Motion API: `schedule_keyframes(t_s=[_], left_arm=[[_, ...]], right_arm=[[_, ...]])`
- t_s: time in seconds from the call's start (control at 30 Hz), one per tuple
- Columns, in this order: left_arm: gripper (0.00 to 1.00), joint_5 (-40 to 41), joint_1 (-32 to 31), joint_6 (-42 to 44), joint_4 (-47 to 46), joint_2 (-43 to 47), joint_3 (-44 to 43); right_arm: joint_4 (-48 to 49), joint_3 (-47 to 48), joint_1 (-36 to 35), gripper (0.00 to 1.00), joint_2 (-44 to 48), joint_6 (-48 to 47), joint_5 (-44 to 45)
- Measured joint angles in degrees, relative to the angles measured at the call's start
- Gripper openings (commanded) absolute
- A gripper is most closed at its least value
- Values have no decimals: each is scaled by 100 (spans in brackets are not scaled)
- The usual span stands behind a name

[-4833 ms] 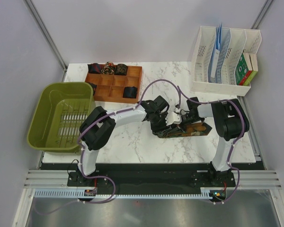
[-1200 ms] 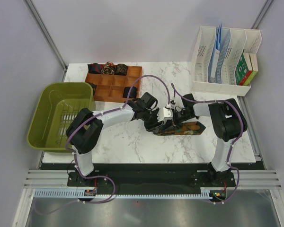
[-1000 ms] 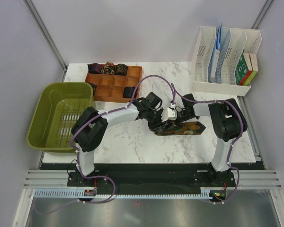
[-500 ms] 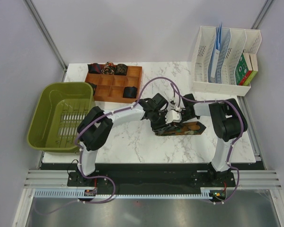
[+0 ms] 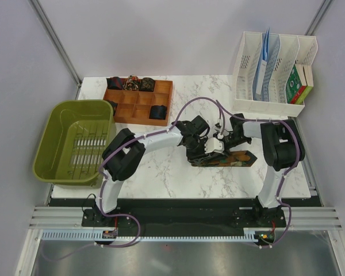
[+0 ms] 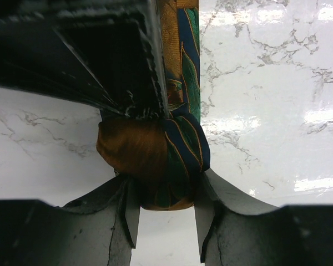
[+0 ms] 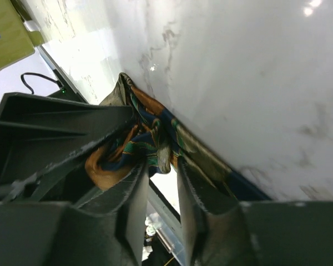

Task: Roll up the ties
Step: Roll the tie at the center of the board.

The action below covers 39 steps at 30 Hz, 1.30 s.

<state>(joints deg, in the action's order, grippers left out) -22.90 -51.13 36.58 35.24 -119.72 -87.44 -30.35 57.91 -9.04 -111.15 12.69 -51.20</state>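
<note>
Left wrist view showed the left gripper (image 6: 164, 191) clamped on the rolled end of the tie (image 6: 155, 152). The roll was an orange-brown, blue and green patterned wad squeezed between both fingers on the marble table (image 6: 266, 111), and its flat strip ran on upward beside the dark body of the right gripper (image 7: 162, 166). In its own camera that gripper's fingers stood almost together, with a fold of the same tie loose at their opening tips; how much of the roll lay behind them was hidden. From above, the two grippers were head to head near the table's middle and covered the roll, so only the strip's right-hand tail lay bare. At the left sat a green basket (image 5: 54, 132), and farther back a wooden tray (image 5: 139, 105) holding rolled ties (image 5: 157, 112) and a white file rack (image 5: 250, 69). The print on the red-and-green box (image 5: 302, 77) at its right end was too small to read.
</note>
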Motion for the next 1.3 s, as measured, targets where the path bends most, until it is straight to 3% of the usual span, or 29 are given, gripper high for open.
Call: schedule_keyframes(t_s=[0.17,0.4,0.67,0.77,0.97,1.0,1.03,1.3], left_arm=[[45,9,-17,20,31,-55,-59],[45,28,-35,39,37,-66,-74],[48,33,-37,63,42,-94,-92],[50,31,-39,68,42,-131,-111],[52,52,-55,87,35,-140,-116],[54,61,-61,90,33,-140,-116],[55,81,-70,92,33,-140,-116],[67,114,-85,85,61,-96,-109]], right_arm=[[-330,76,254,42,59,-210,28],[-575,74,431,58,542,-417,81],[-387,-129,411,56,826,-289,-7],[-249,-297,317,49,813,-190,7],[9,-413,203,14,699,-33,-20],[20,-413,203,3,697,-39,-24],[31,-415,203,0,693,-17,-24],[17,-413,332,0,461,-55,74]])
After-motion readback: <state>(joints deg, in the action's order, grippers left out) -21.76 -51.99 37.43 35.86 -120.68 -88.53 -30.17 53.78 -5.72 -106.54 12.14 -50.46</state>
